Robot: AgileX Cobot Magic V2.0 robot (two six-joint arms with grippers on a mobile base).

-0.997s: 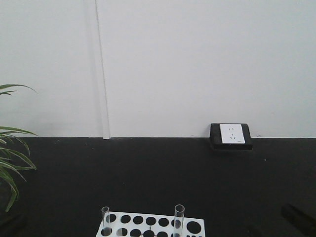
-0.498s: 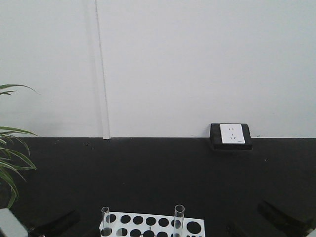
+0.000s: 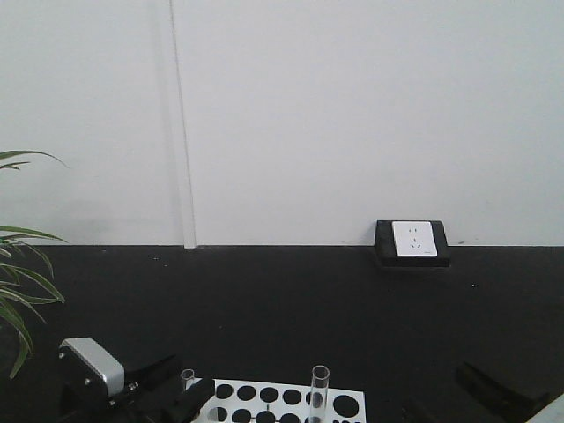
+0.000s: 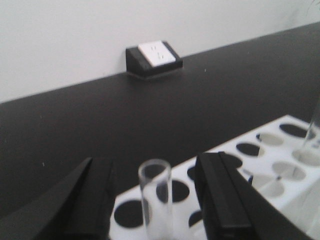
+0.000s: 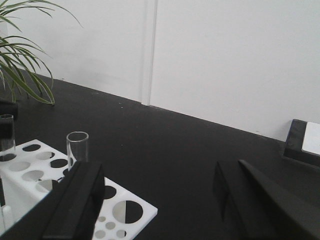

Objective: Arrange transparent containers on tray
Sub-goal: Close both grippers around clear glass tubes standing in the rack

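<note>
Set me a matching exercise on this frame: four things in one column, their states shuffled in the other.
1 left hand
2 right hand
3 white rack
4 socket

A white face set in a black block
B open, empty
C holds the right test tube upright
D open, fingers either side of the left test tube

Pairs: 1-D, 2-B, 3-C, 4-A

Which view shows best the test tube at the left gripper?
The left wrist view: the test tube stands large and upright between the fingers of the open left gripper. The front view shows only its top; the right wrist view shows it small at the edge.
</note>
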